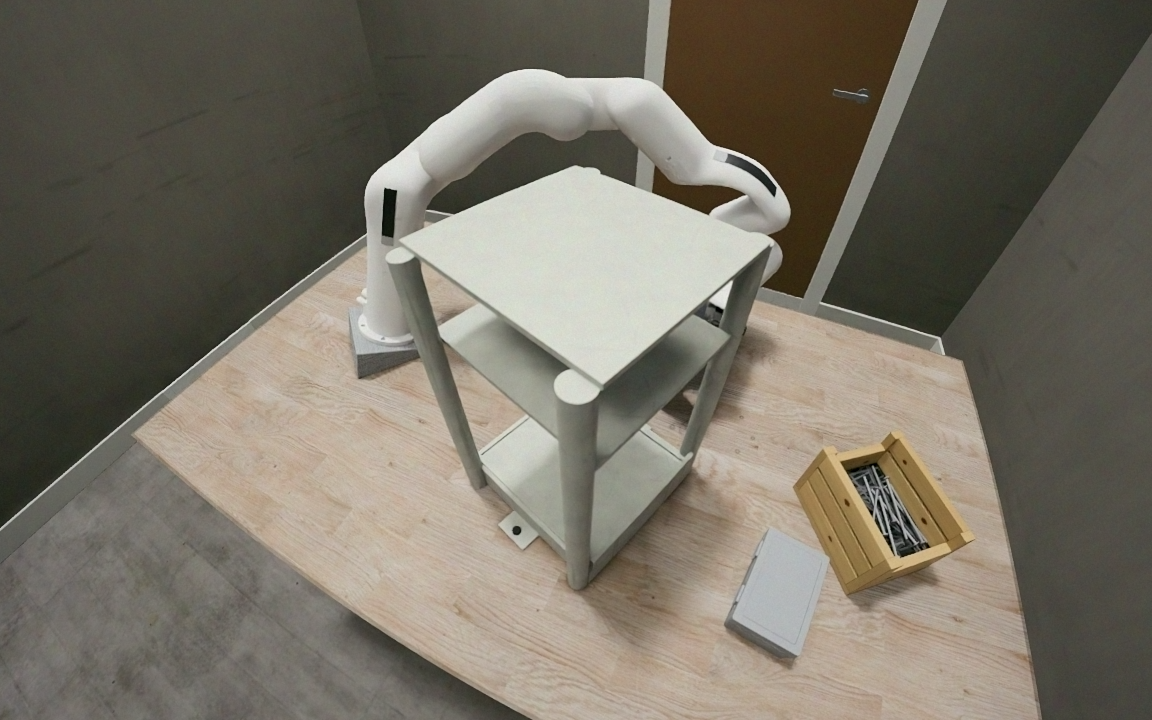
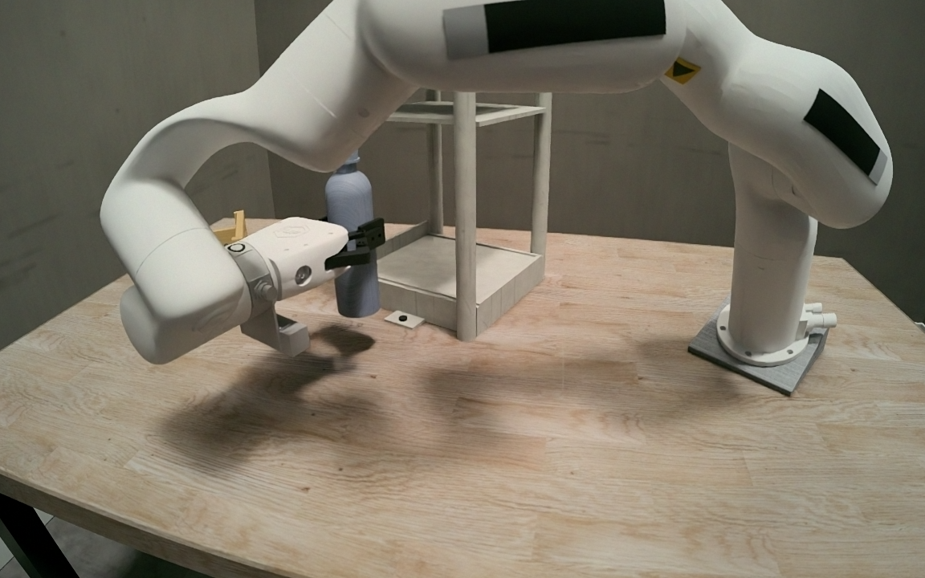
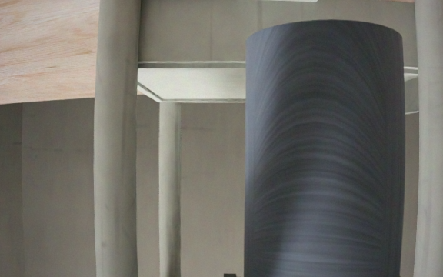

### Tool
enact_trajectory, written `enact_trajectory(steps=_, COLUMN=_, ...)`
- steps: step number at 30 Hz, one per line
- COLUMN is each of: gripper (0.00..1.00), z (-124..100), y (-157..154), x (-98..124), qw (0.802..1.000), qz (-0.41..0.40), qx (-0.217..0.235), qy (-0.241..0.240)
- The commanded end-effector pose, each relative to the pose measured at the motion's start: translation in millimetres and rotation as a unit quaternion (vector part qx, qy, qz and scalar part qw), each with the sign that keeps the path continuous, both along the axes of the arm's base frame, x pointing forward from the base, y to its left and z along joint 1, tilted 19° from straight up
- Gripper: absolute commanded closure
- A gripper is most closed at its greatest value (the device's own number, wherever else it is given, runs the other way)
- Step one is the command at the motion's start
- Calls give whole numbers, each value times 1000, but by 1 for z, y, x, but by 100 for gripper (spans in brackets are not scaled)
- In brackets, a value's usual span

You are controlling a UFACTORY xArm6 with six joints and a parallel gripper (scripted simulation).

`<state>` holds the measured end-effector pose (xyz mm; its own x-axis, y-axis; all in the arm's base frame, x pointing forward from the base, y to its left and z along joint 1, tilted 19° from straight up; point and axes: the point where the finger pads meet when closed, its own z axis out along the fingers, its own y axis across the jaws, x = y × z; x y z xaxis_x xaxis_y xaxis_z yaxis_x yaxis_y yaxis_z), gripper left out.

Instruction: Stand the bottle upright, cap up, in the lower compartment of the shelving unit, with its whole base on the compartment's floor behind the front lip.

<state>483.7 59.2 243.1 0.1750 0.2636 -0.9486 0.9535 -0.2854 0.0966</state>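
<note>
Smooth white arm (image 2: pixel 495 42), rounded links, black rectangular patches, a small yellow triangle label. Round flange on a grey base plate (image 2: pixel 756 352). White-bodied gripper (image 2: pixel 364 244), black fingers.
</note>
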Motion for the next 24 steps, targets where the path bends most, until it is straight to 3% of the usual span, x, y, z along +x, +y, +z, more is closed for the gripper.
enact_trajectory(steps=1, gripper=100, z=1, y=-1, x=0, qw=1000, qz=0, qx=1, qy=-2)
enact_trajectory(steps=24, gripper=100, z=-5, y=-22, x=-5, qw=1000, qz=0, qx=1, qy=-2)
